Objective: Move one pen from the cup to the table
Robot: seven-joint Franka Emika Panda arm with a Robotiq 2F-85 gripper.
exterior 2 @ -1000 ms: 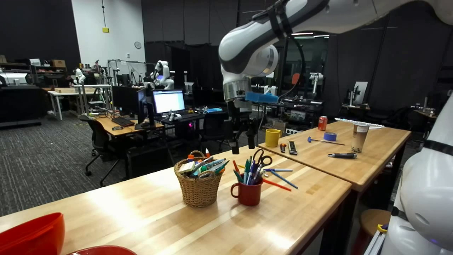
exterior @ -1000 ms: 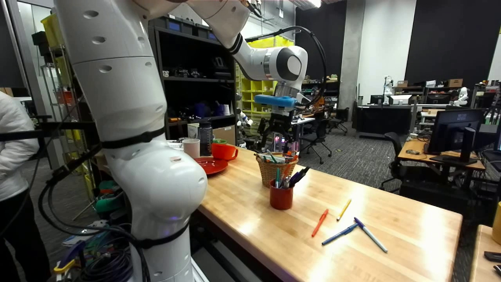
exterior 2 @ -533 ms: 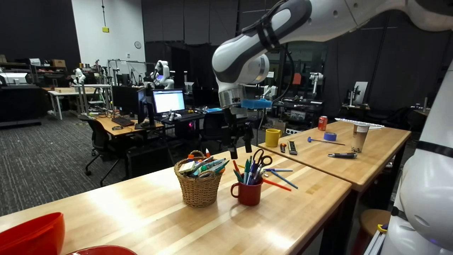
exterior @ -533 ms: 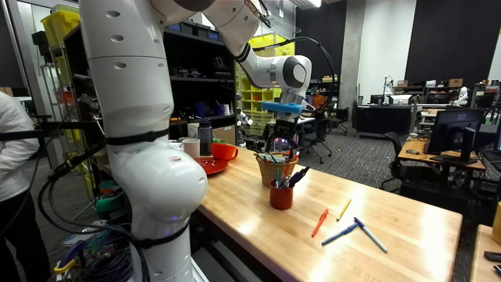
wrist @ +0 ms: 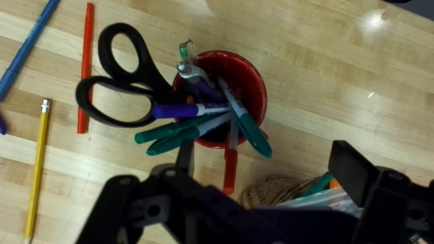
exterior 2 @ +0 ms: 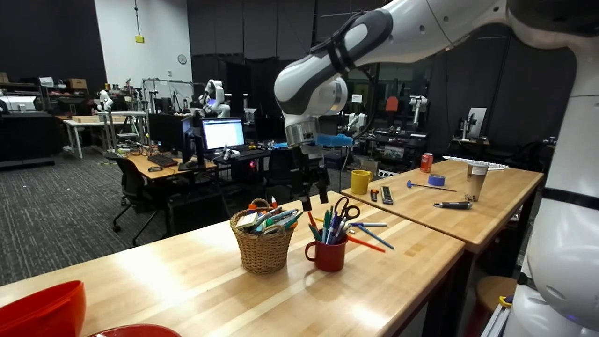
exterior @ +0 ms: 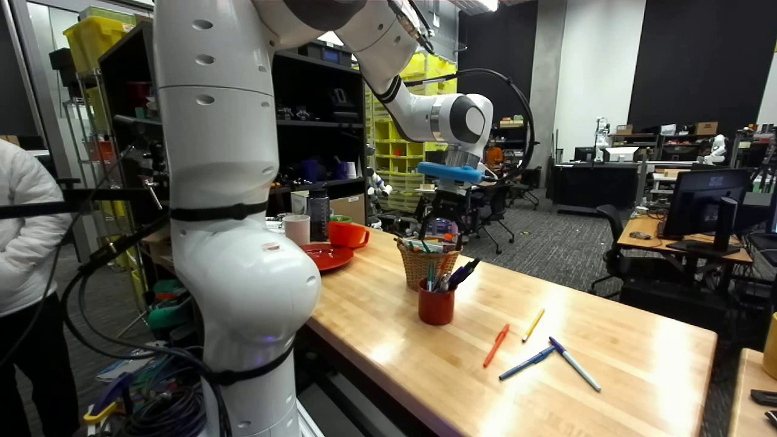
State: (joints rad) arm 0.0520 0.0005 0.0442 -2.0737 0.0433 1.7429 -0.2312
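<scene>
Red-capped pen (wrist: 231,162) not yet lifted

It leaned out of the red cup (exterior 2: 330,258). The tool (exterior 2: 315,201) hung above, spread wide and holding nothing. By appearances, gripping, lifting and setting down on the worktop (exterior 2: 210,290) all remained.

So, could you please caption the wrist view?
Open tool near a red cup holding markers, black scissors and a red-capped pen.

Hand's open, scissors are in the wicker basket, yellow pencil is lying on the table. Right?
Not quite: the scissors are in the red mug, not the wicker basket. The wrist view shows it, with the black handles sticking out over the mug's rim. The rest is right: the hand is open and the yellow pencil is lying on the table.
</scene>
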